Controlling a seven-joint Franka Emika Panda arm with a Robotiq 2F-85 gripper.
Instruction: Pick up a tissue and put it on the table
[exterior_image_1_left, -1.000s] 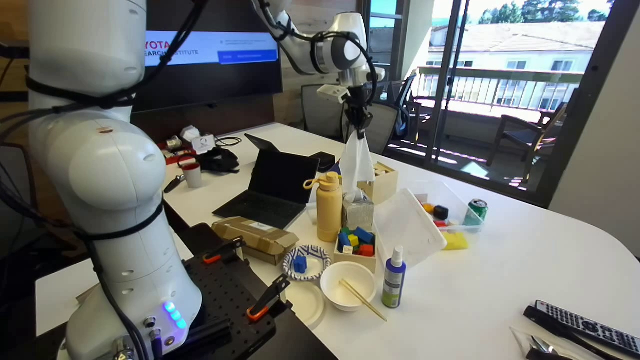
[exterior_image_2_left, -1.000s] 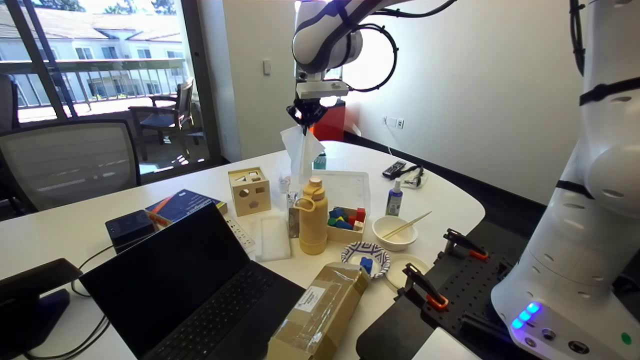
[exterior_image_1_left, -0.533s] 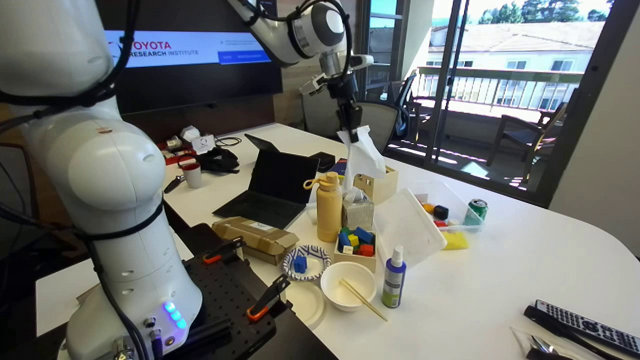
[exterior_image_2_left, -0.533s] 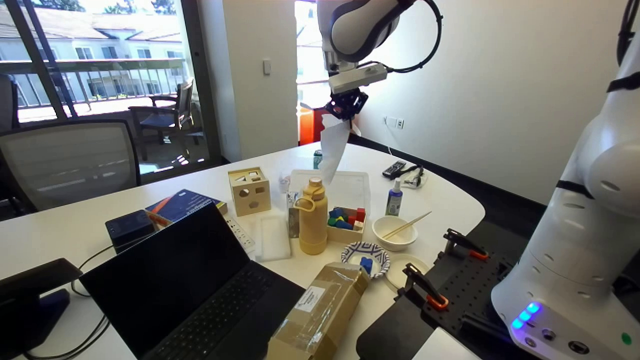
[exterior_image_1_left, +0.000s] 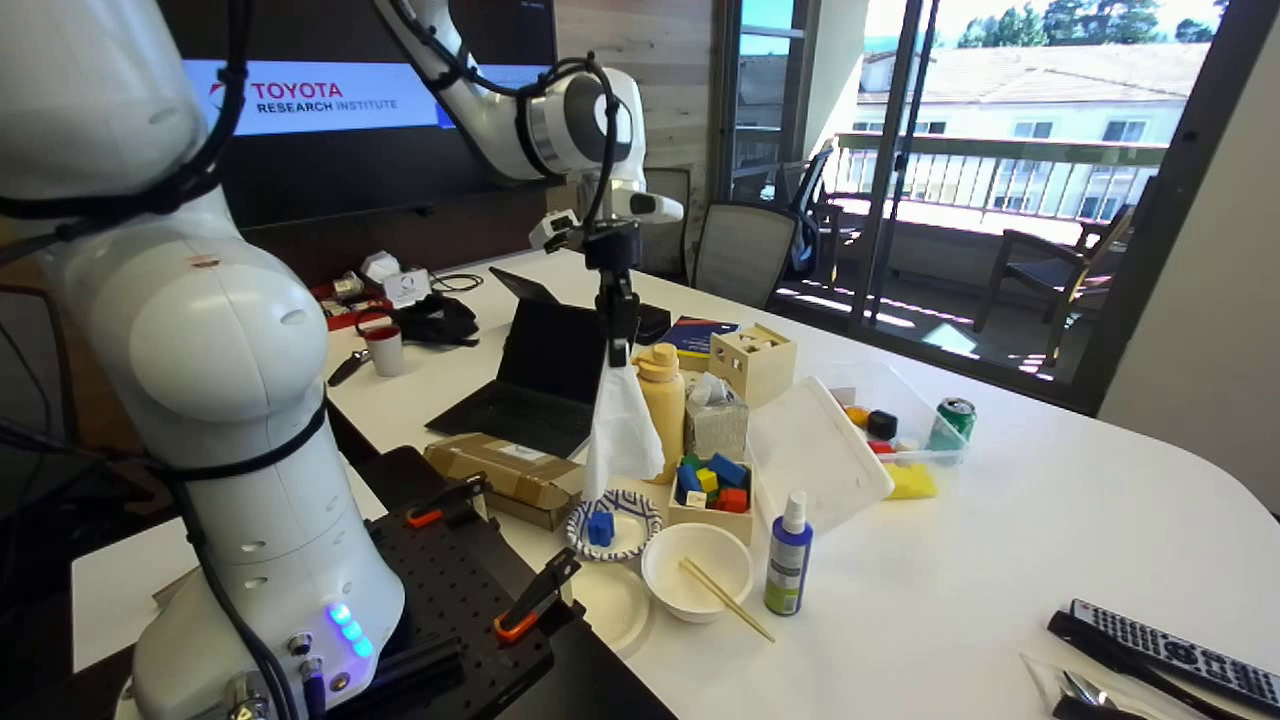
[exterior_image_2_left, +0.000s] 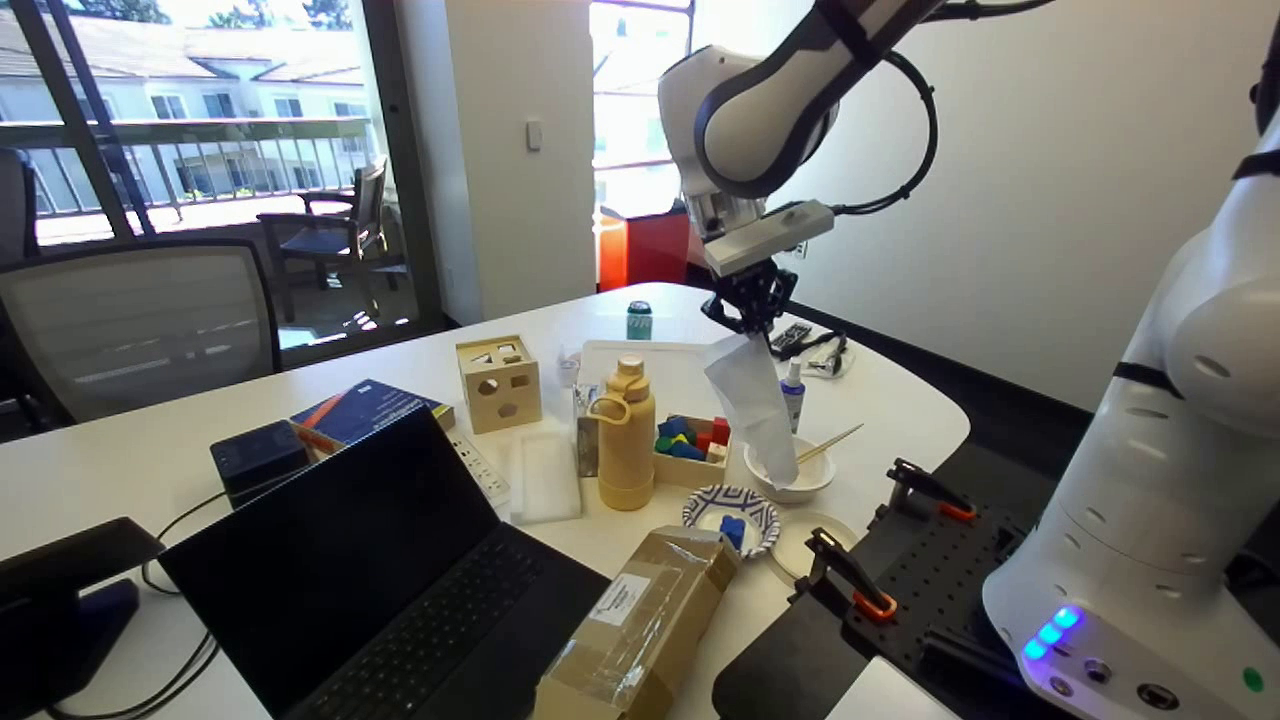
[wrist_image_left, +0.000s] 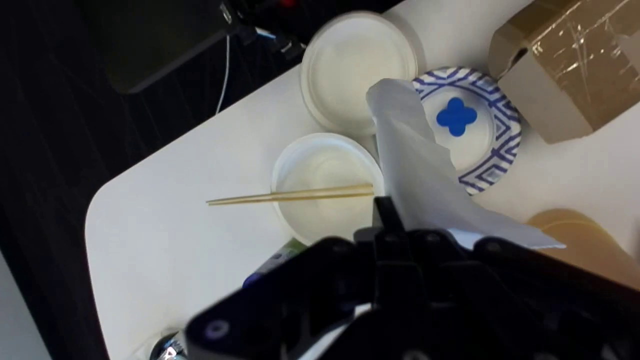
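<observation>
While your fingers (exterior_image_1_left: 618, 348) pinch the tissue (exterior_image_1_left: 622, 430) by its upper part, it hangs above the counter (exterior_image_1_left: 950, 620), near the bowl (exterior_image_1_left: 666, 574) and the patterned plate (exterior_image_1_left: 632, 530) (this one carries a blue block (exterior_image_1_left: 600, 529)).

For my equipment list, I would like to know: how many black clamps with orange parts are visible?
2, both at the edge of the perforated board: one clamp near the cardboard box, another clamp near the plain white plate. More may be hidden behind the robot's base.
</observation>
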